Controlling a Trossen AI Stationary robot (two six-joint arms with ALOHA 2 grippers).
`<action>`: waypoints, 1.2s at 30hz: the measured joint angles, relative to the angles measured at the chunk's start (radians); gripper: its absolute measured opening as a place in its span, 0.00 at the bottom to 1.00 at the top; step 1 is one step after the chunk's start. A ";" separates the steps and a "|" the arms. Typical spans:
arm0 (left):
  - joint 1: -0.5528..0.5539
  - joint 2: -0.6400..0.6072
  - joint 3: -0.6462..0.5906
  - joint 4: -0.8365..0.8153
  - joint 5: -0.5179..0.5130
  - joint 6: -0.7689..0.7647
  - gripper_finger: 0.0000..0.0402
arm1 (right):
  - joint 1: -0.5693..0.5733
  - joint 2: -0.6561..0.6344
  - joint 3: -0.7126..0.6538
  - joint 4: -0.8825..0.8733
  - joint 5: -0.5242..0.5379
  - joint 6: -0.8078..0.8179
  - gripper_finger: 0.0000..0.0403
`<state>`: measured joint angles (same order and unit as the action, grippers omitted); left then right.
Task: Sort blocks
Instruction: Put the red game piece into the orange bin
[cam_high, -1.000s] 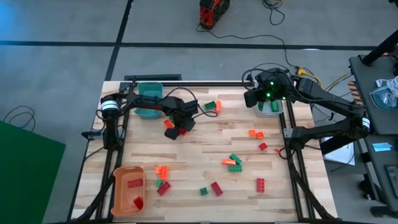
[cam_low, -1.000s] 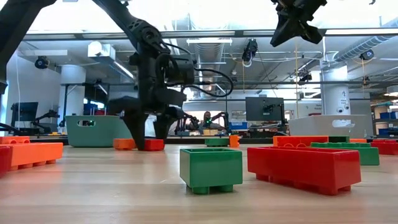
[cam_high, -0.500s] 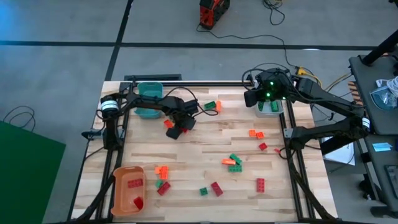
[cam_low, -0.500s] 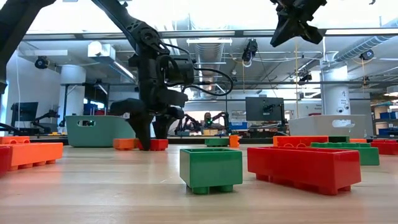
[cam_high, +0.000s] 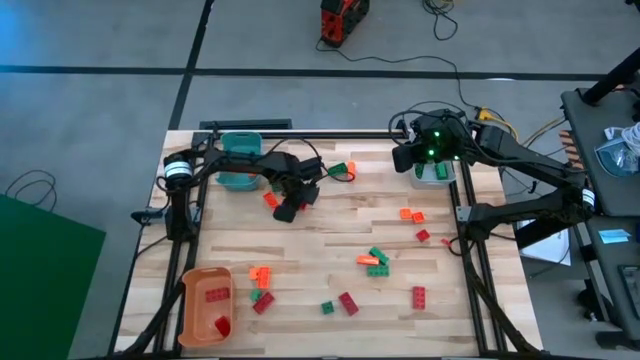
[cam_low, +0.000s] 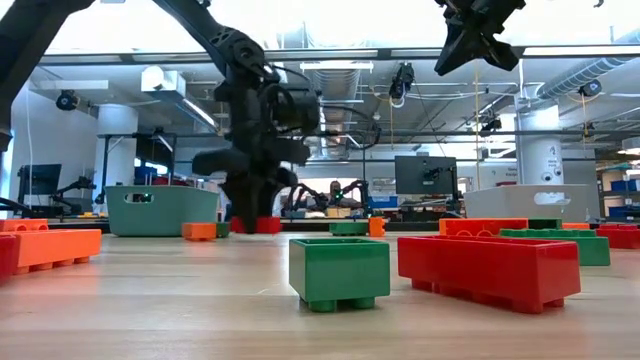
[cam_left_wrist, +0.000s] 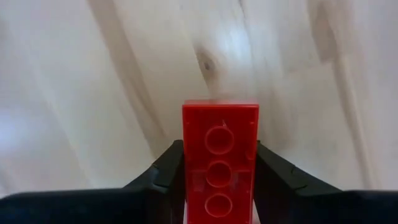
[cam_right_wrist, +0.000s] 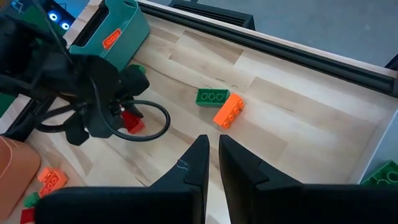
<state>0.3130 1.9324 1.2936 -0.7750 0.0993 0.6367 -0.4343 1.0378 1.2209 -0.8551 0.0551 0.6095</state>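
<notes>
Orange plastic marks the near left of my table: the orange bin (cam_high: 205, 306) sits at the near left corner with two red blocks (cam_high: 218, 310) inside it. Behind it, at the far left corner, stands the teal bin (cam_high: 240, 158). My left gripper (cam_high: 293, 203) hangs just to the right of that bin, fingers (cam_left_wrist: 166, 168) clenched on a red block (cam_left_wrist: 220, 162), which I hold clear of the wooden table (cam_high: 330, 250); an orange block (cam_high: 270, 199) lies just beside it on the boards. Toward the middle, a green and an orange block (cam_high: 344, 170) lie together near the far edge, and a small mixed cluster (cam_high: 260, 285) of orange, green and red rests by the orange bin. Further right, more blocks are scattered: orange ones (cam_high: 411, 214), a green-and-orange group (cam_high: 375, 261), and single red ones (cam_high: 419, 296) near the front. At the far right corner, my right gripper (cam_high: 418, 152) hovers high over the grey bin (cam_high: 436, 178), its fingers (cam_right_wrist: 194, 167) drawn nearly together, holding nothing.
</notes>
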 joint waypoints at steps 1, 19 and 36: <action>0.000 -0.003 0.014 -0.010 0.000 -0.007 0.28 | 0.000 0.000 0.000 0.000 0.000 -0.003 0.07; -0.056 -0.097 0.417 -0.403 0.072 -0.222 0.28 | 0.000 0.000 0.000 0.000 -0.001 -0.084 0.07; -0.323 -0.340 0.495 -0.649 0.018 -0.490 0.28 | 0.000 0.000 0.000 0.005 0.024 -0.147 0.07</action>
<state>-0.0097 1.5929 1.7889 -1.4239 0.1169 0.1471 -0.4347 1.0378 1.2209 -0.8506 0.0795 0.4627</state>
